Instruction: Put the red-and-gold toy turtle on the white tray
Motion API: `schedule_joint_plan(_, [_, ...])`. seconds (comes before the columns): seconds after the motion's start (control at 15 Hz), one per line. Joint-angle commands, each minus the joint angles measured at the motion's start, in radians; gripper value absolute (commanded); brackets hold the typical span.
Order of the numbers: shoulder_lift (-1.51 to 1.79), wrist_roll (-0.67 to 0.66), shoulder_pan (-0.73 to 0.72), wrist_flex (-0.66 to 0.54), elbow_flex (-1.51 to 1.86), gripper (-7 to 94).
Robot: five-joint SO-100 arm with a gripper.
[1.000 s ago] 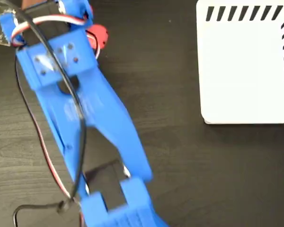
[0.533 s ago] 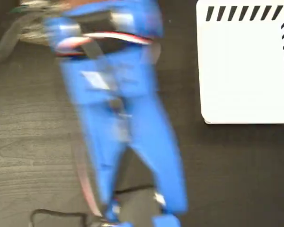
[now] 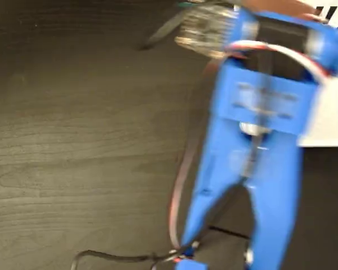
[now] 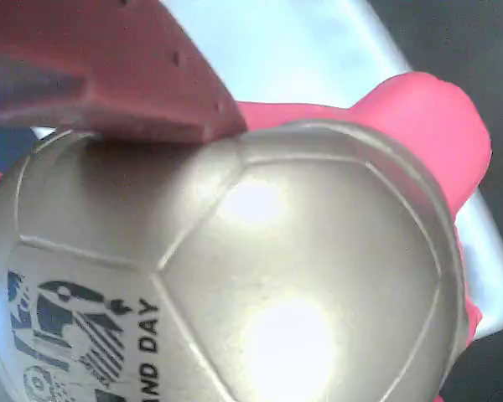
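The tabletop [image 3: 73, 140] is a dark wood-grain surface, nearly black, with pale streaks of grain running across it in the fixed view. Most of its left half lies bare there. At the right edge of that view the white tray [image 3: 332, 121] lies flat on it, largely covered by the blurred blue arm; only a strip of white with black diagonal stripes and a straight lower edge shows. A thin black cable [image 3: 110, 257] runs along the tabletop near the bottom edge. In the wrist view a sliver of the dark tabletop [image 4: 478, 50] shows at upper right, beyond the tray's pale rim [image 4: 386, 46].
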Motion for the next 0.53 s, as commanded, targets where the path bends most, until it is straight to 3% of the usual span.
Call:
schedule_joint_plan(0.0, [-0.029, -0.002, 0.037, -0.015, -0.006, 0])
schedule_joint_plan(0.13, [-0.081, 0.002, 0.055, -0.091, 0.044, 0])
schedule_joint_plan(0.47, [-0.166, -0.003, 0.064, -0.120, 0.051, 0])
